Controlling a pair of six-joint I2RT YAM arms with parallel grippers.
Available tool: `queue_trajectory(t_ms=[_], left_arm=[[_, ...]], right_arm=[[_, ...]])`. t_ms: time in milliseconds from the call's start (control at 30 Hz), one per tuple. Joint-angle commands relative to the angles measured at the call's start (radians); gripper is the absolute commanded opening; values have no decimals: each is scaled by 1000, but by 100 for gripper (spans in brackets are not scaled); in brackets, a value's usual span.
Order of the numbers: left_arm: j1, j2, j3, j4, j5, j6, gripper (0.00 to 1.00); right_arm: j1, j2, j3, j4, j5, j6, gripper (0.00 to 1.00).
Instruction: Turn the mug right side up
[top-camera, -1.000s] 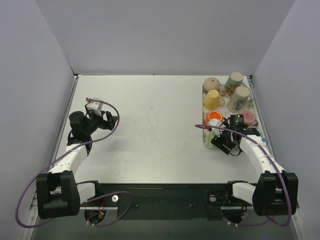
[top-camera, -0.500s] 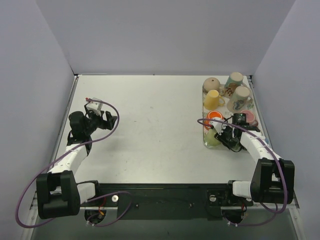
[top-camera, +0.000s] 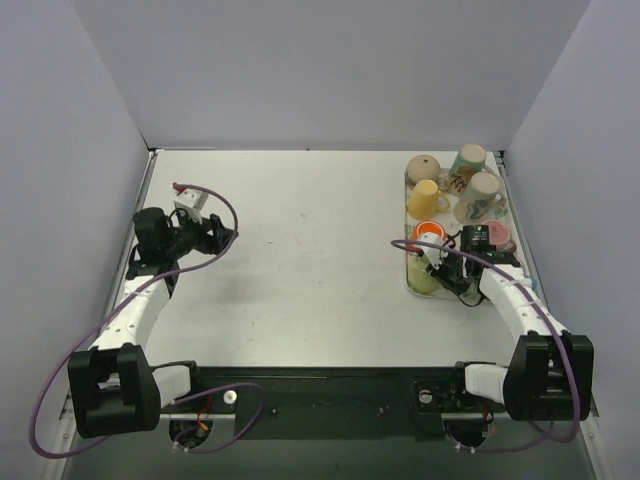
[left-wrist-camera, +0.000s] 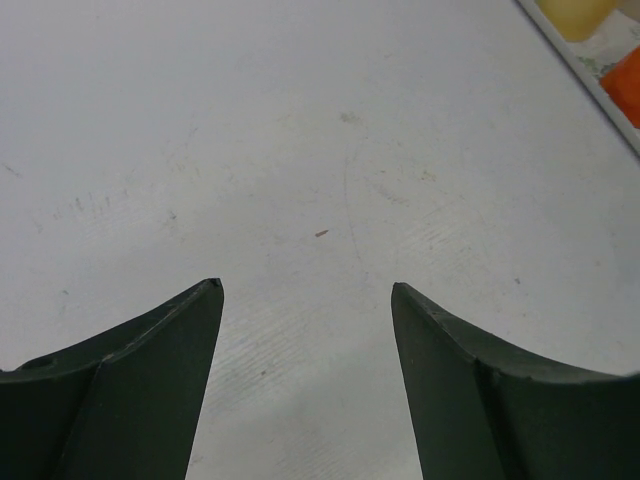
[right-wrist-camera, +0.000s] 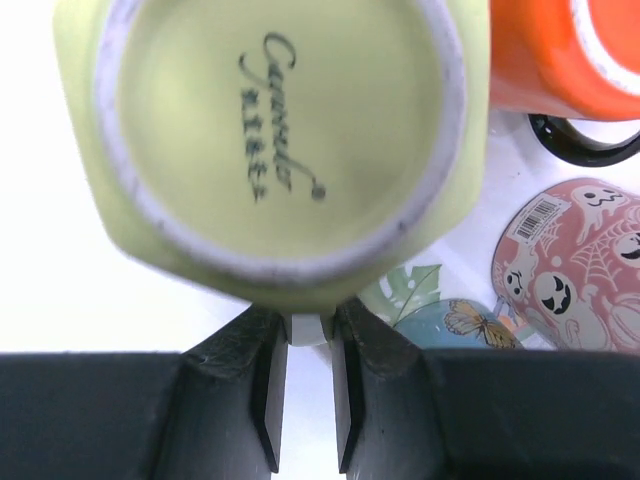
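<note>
table (top-camera: 300, 250) scuffed white, grey walls (top-camera: 330, 70); right pincer (right-wrist-camera: 306, 345) grips green mug (right-wrist-camera: 280, 140), left pincer (left-wrist-camera: 305, 290) gapes empty.

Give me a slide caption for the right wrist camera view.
Right gripper pinches the handle of an upside-down green mug, beside an orange mug.

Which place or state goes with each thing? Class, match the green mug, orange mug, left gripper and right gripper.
Things:
1. green mug
2. orange mug
3. left gripper
4. right gripper

Places or states:
A. open, over bare table
B. upside down, base facing up
C. shut on the green mug
D. on the tray, next to the green mug

Pairs: 1-B, 2-D, 3-A, 4-C
</note>
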Motion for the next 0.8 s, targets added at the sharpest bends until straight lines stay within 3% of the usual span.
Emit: queue_trajectory(t_ms=[0, 333, 567, 667, 767], left_arm=[[2, -12, 85, -102, 170, -41, 78], [-30, -2, 101, -79, 161, -100, 75], [-33, 11, 130, -64, 330, -175, 77], [-33, 30, 165, -15, 408, -320, 78], [-40, 48, 187, 167, 500, -530, 79]], right_arm=[[71, -137, 30, -24, 5, 130, 0], [110, -175, 15, 35, 60, 255, 0], [196, -330, 40, 140, 46, 449, 0], [258, -378, 58, 235, 46, 559, 0], [338, -389, 114, 283, 52, 651, 0]])
